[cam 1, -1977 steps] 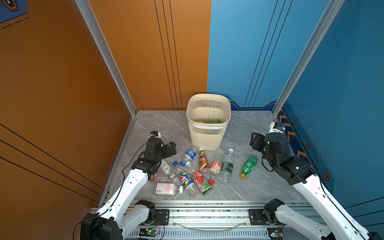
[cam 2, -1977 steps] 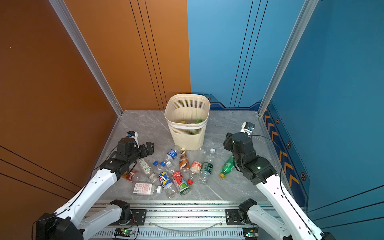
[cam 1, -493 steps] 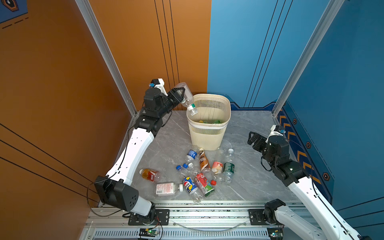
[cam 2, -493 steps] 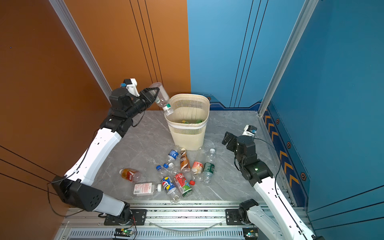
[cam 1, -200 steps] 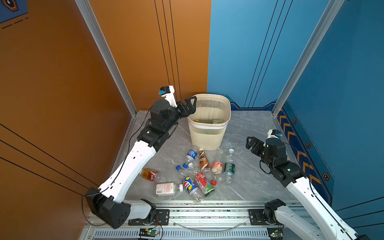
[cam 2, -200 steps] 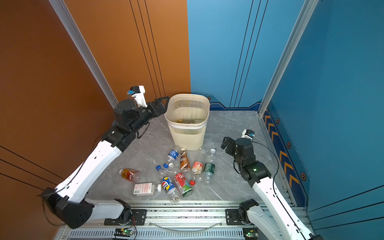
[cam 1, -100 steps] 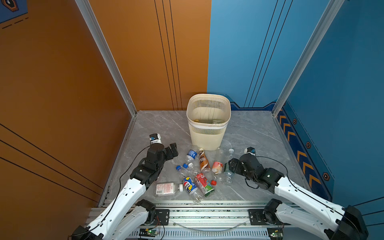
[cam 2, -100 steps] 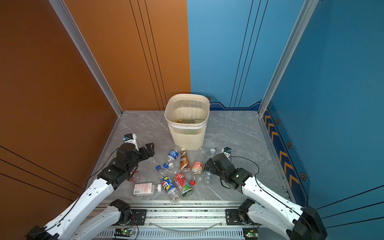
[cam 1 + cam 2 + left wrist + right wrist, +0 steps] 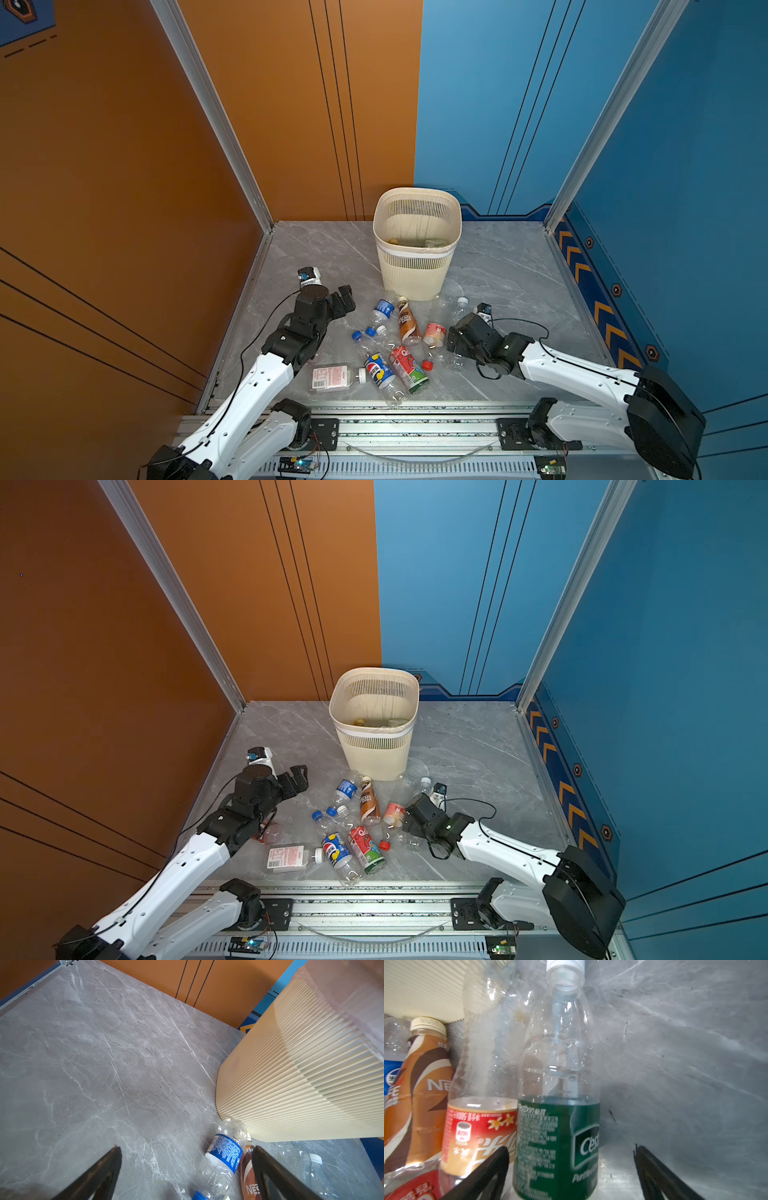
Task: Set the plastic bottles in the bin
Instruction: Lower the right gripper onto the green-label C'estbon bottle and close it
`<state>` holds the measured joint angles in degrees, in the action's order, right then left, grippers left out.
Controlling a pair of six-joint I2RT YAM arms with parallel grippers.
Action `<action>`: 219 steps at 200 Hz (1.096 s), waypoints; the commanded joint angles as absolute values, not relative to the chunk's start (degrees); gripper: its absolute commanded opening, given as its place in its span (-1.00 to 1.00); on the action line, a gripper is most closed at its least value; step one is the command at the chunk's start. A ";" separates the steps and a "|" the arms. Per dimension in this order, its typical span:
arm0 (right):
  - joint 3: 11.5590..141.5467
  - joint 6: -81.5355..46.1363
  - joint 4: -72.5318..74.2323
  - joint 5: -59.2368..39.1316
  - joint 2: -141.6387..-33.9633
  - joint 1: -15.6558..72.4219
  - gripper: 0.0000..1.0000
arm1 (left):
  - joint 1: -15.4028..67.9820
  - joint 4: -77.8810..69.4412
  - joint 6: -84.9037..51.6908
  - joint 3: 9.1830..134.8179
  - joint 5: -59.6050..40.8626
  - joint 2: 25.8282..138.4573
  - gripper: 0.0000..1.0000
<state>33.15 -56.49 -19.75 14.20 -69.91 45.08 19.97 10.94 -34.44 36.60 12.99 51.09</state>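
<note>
The cream bin (image 9: 417, 266) (image 9: 374, 750) stands at the back, with a few plastic bottles lying inside. Several plastic bottles lie on the floor in front of it. My right gripper (image 9: 451, 340) (image 9: 572, 1148) is low and open, its fingers either side of a clear green-label bottle (image 9: 558, 1126), with a gap at one finger. Beside that lie a red-label bottle (image 9: 477, 1126) and a brown bottle (image 9: 407, 324) (image 9: 423, 1084). My left gripper (image 9: 343, 297) (image 9: 187, 1148) hangs open and empty, just left of a blue-label bottle (image 9: 383, 309) (image 9: 225, 1151).
A flat white-label bottle (image 9: 332, 377), a Pepsi bottle (image 9: 380, 372) and a red-and-green bottle (image 9: 409, 368) lie near the front rail (image 9: 415, 428). An orange bottle (image 9: 268, 833) is half hidden under the left arm. Orange and blue walls enclose the grey floor (image 9: 511, 266).
Over the last second the left arm came down from the bin's rim to above the floor left of the bottles. The right arm dropped low and reached in over the green-label bottle.
</note>
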 commanded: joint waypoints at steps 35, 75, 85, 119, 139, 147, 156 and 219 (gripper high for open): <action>33.58 -56.25 -14.75 14.58 -75.66 43.48 0.52 | 18.11 13.23 -36.52 36.76 10.80 50.20 0.96; 33.04 -56.69 -14.77 15.20 -74.78 43.15 0.27 | 16.98 14.38 -36.88 36.52 10.43 49.77 0.96; 32.91 -56.56 -15.29 15.97 -73.55 43.17 0.23 | 16.79 13.70 -36.81 36.16 9.86 49.63 0.96; 33.23 -55.58 -18.40 17.66 -68.65 41.70 0.16 | 15.69 14.10 -37.49 35.77 9.50 49.47 0.96; 34.98 -52.86 -22.09 20.13 -64.38 41.26 0.15 | 15.46 13.36 -37.08 35.13 8.75 49.34 0.96; 35.82 -51.65 -23.38 20.96 -62.69 40.71 0.15 | 15.26 13.49 -37.00 34.91 9.04 49.34 0.96; 37.28 -50.48 -25.04 21.04 -60.69 38.85 0.15 | 14.85 14.17 -37.54 34.97 9.01 49.40 0.96; 54.52 -35.42 -28.23 20.53 -53.28 31.36 0.15 | 13.25 14.08 -38.56 33.99 6.86 48.73 0.96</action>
<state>46.63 -44.71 -26.65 19.90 -53.25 33.41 14.09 13.47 -37.78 35.20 8.75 49.71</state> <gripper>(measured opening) 0.574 0.981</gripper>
